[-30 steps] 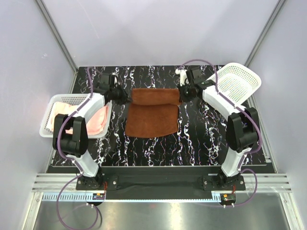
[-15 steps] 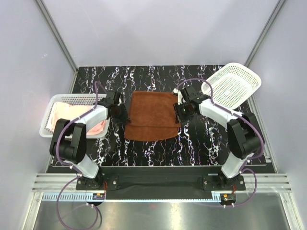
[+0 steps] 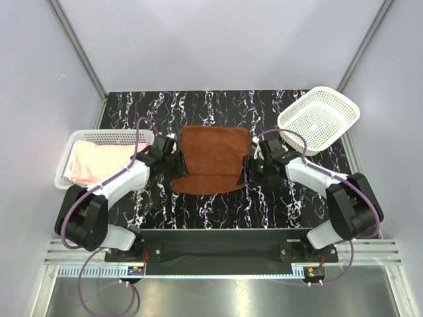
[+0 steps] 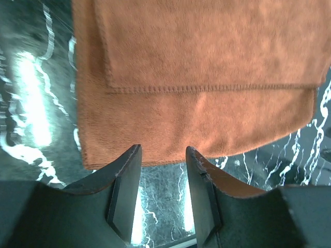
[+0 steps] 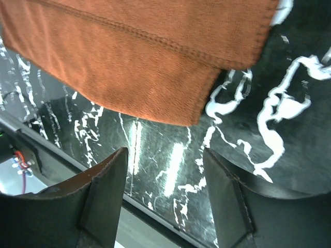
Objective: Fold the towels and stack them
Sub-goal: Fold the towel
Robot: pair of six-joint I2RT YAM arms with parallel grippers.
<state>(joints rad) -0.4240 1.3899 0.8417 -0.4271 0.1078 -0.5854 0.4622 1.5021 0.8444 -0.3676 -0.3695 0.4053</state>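
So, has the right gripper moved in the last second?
Yes. The right gripper came toward the near edge of the table, away from the white basket, beside the brown towel.

Your towel (image 3: 211,158) is rust-orange all over, its hems stitched in the same colour. It lies on a black table (image 3: 211,105) veined with white, like marble. At 9 o'clock the left basket (image 3: 73,142) is white and holds pale pink cloth (image 3: 99,165). At 2 o'clock the right basket (image 3: 317,119) is white mesh. Your left arm (image 3: 125,178) and right arm (image 3: 310,175) are white and black, trailing purple cables (image 3: 281,130). The left gripper (image 4: 163,150) and right gripper (image 5: 164,152) are black.
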